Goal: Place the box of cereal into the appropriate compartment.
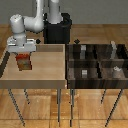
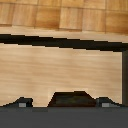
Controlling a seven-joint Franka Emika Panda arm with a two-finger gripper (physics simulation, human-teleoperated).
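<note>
The box of cereal (image 1: 23, 62) is a small red-orange box with a paler patch. It stands upright in the left part of the light wooden bin (image 1: 47, 65). My gripper (image 1: 23, 51) hangs straight above it, fingers pointing down around its top. In the wrist view the box of cereal (image 2: 72, 98) shows as a dark red shape between the two fingertips (image 2: 22, 103). My gripper (image 2: 64, 102) is open, with a gap between one finger and the box.
A dark bin (image 1: 97, 82) split into several compartments stands at the exterior view's right, next to the wooden bin. Small grey blocks (image 1: 85, 73) lie in its compartments. The robot's black base (image 1: 57, 30) stands behind both bins.
</note>
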